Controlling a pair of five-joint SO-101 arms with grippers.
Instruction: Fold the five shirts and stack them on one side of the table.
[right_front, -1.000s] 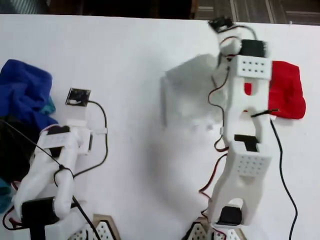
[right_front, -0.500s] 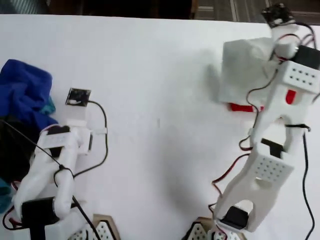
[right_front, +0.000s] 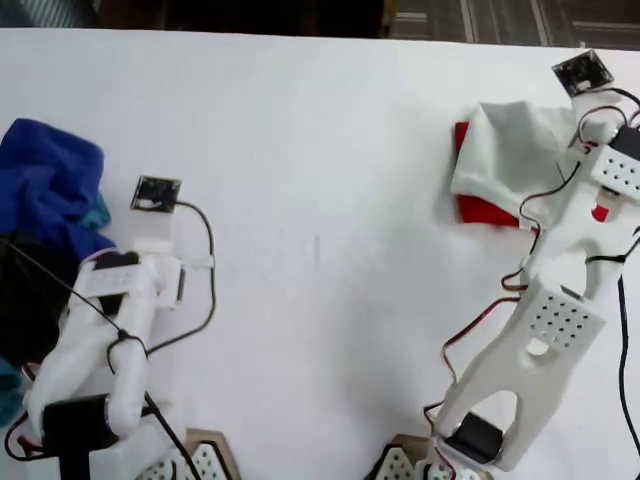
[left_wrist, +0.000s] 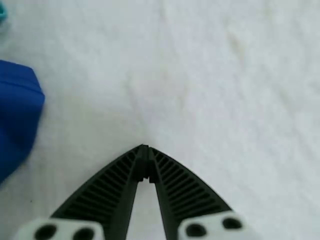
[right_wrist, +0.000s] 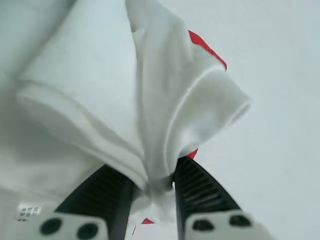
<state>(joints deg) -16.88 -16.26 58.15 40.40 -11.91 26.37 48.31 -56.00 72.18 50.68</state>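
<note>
**R jaws clamped on white shirt, L jaws shut over bare tabletop**

R jaws were closed on a bunched fold of the white shirt, w/ the cloth pinched between the two black ribbed fingers. The fabric was plain white, thick and creased, w/ a rolled hem edge sticking out to one side. A small sewn-in label sat near the jaws, its print too small to read. Slivers of the red shirt showed from under the white one.

In the high view the white shirt lay rumpled on top of the red shirt at the right side of the tabletop, w/ red peeking out along the near and left edges. The right arm stretched out to it.

L jaws were shut tip to tip w/ nothing between them, over bare tabletop, w/ the blue shirt off to one side. In the high view the left arm sat beside a heap at the left edge: blue shirt unfolded, a dark garment below it, and a bit of teal cloth.
</note>
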